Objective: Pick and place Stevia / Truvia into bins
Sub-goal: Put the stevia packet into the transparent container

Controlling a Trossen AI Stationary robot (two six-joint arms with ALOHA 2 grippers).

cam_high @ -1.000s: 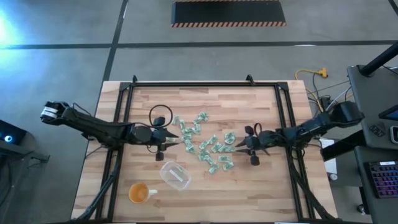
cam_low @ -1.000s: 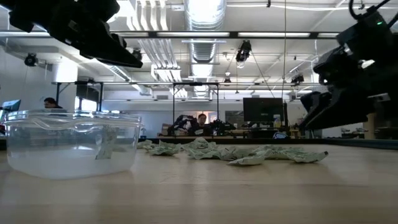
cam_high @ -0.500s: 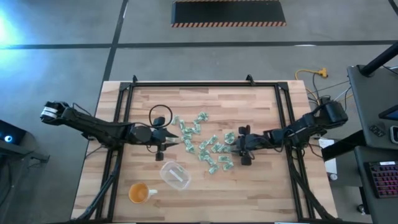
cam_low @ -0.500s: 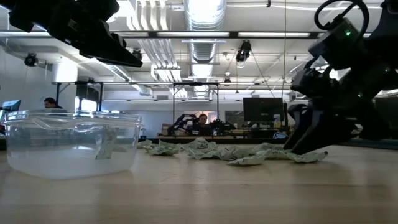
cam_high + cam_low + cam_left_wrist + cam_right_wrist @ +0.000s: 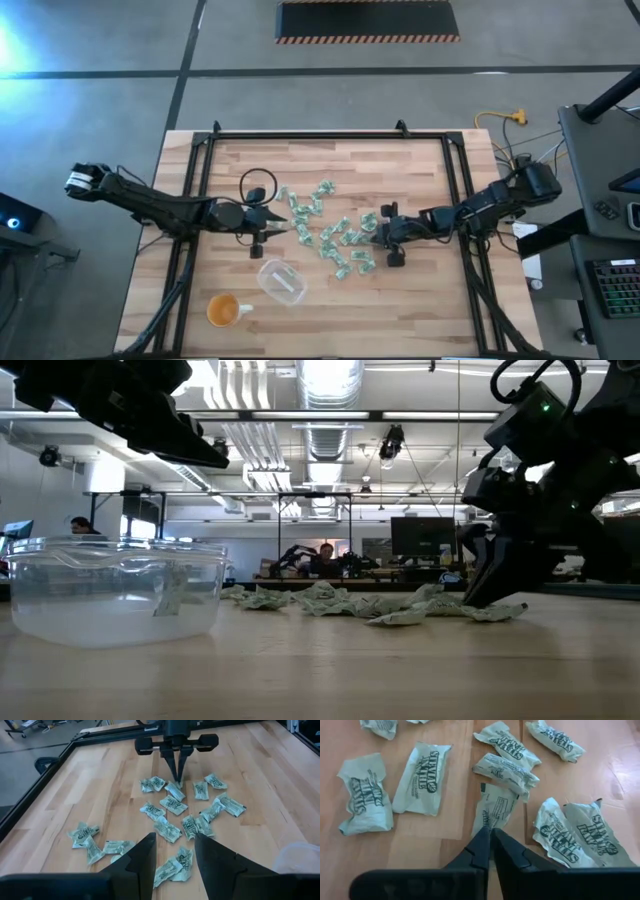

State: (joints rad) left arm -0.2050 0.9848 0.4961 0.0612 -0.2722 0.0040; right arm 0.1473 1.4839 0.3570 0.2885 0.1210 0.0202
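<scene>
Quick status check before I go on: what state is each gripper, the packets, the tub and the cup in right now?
Right gripper: down at the table, fingers closed at one Stevia packet.
Left gripper: open, above the table beside the pile.
Stevia packets: scattered loose on the table, crumpled.
Clear plastic tub: upright, one packet inside.
Orange cup: upright, untouched.
</scene>
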